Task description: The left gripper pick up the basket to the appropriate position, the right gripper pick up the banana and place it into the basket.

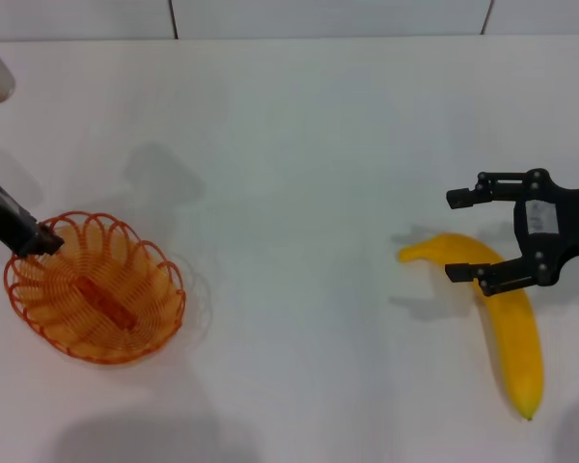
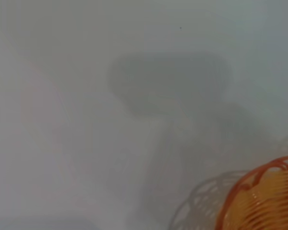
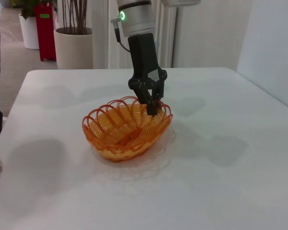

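Over at 9 o'clock we've got our left gripper [image 1: 46, 237] clenched on the basket [image 1: 95, 287] rim; right gripper [image 1: 465, 234] hangs open over the banana [image 1: 509, 323] at 4.

Black two-fingered right claw [image 1: 463, 234] bears a white label; left arm glows a green ring.

The head view looks steeply down on the white table [image 1: 299, 145], taking in both sides at once. The left wrist view sits very close to the table, catching only an edge of the basket [image 2: 266, 201]. The right wrist view looks low and level across the table from farther off, sharing the basket [image 3: 127, 129] with the other two.
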`<state>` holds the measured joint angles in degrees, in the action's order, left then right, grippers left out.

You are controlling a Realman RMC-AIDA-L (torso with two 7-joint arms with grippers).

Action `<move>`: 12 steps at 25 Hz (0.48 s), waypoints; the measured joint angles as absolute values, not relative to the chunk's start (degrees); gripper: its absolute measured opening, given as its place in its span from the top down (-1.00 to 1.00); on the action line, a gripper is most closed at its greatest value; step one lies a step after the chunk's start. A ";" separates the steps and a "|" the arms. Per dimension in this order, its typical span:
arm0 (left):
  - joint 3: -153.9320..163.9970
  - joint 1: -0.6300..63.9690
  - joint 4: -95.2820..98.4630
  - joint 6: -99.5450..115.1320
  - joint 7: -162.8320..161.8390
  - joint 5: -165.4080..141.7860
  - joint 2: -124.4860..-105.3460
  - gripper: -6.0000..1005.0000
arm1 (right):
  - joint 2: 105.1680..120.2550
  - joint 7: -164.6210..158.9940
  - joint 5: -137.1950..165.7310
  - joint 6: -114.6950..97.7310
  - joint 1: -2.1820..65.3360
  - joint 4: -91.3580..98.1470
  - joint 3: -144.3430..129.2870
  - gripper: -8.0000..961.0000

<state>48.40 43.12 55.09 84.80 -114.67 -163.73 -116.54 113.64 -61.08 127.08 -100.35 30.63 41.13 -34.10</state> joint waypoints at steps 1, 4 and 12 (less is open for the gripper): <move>48.40 43.08 55.15 84.87 -114.69 -163.72 -116.54 0.74 | 113.64 -61.08 127.08 -100.30 30.58 41.14 -34.10 -0.83; 48.43 42.95 55.37 85.13 -114.69 -162.94 -116.54 0.74 | 113.61 -61.08 127.08 -100.11 30.40 41.13 -34.10 -0.83; 47.87 40.96 61.09 90.17 -114.80 -156.93 -116.54 0.75 | 113.42 -61.09 127.08 -100.44 30.12 41.13 -33.24 -0.83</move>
